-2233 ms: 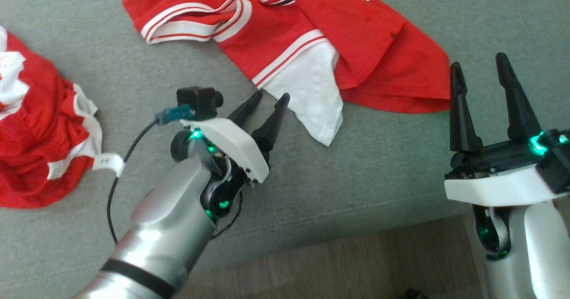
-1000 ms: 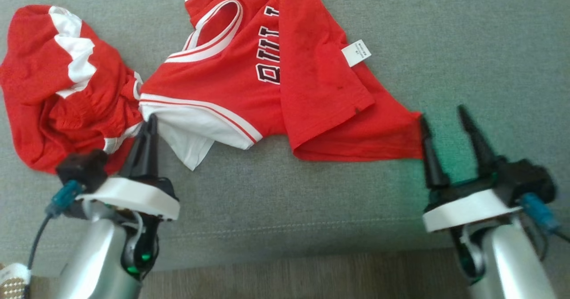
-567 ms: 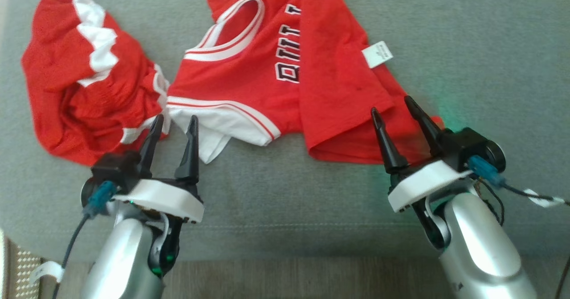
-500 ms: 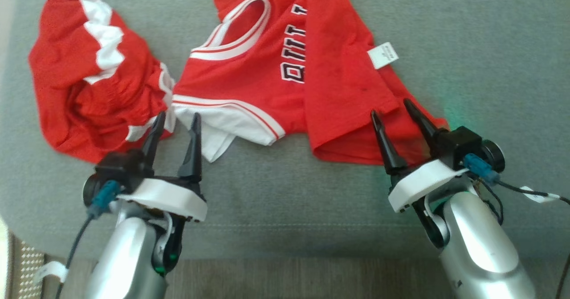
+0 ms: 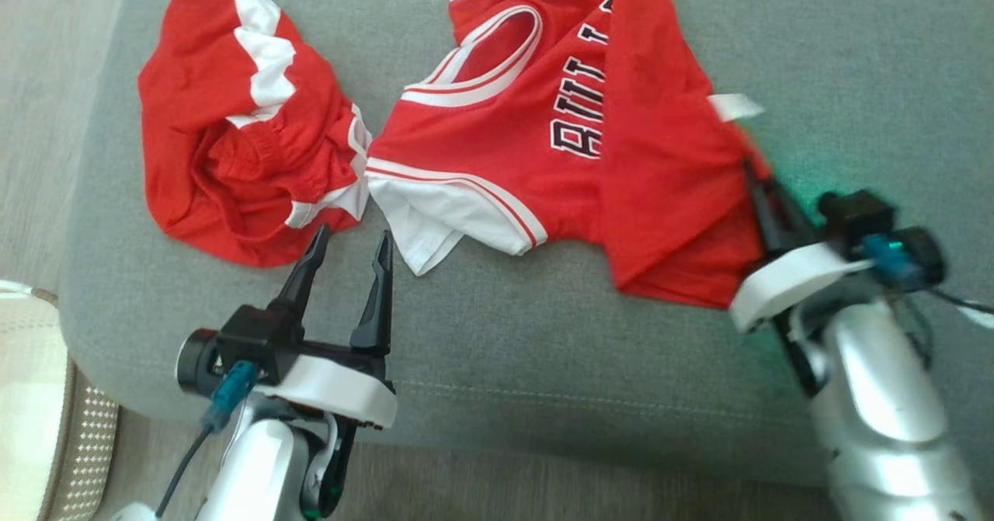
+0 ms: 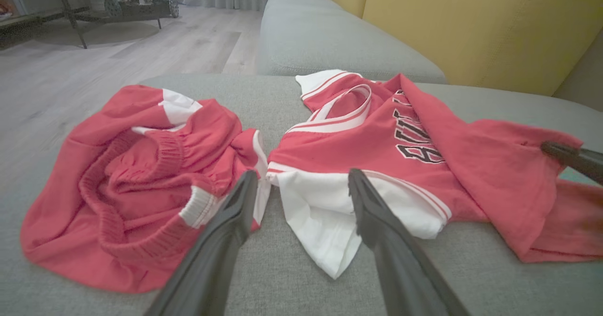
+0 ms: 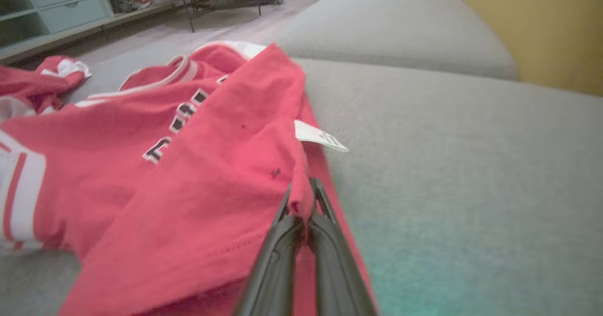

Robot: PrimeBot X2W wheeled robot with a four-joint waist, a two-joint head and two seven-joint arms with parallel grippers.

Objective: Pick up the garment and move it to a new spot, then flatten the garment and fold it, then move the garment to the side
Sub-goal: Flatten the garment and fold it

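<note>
Step in hand, as I judge it: the flattening. The right gripper [image 7: 302, 189] is pinched shut on a fold at the right edge of the crumpled red-and-white basketball jersey [image 5: 543, 140], which has the grey fabric sofa cushion [image 5: 543, 335] under it. The left gripper [image 5: 353, 234] hovers spread wide and empty just short of the jersey's white left corner. The pinched fold probably needs pulling out to the right next, clear of the bunched red shorts [image 5: 241, 156] left of the jersey.
</note>
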